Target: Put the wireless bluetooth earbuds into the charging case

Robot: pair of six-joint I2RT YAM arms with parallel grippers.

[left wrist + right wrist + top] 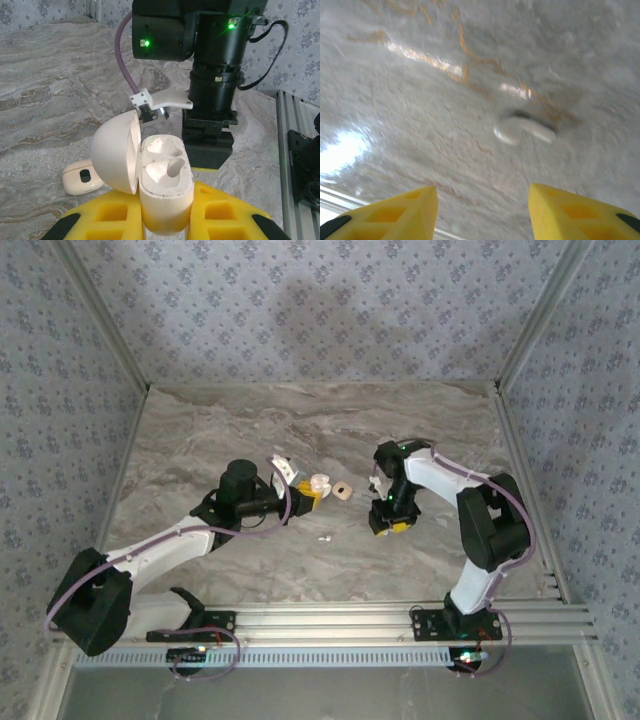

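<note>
Gripping the open, empty case, the L tool is set, but nothing's inserted yet: the R tool, jaws apart & empty, hovers above an earbud lying on the table, pick-up & seating left.

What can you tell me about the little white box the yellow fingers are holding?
The small white charging case looks like smooth plastic and has a rounded oval shape. Its domed lid hangs open to the left. Inside, two shaped wells sit empty. It stands upright, pinched between the left gripper's yellow fingers.
</note>
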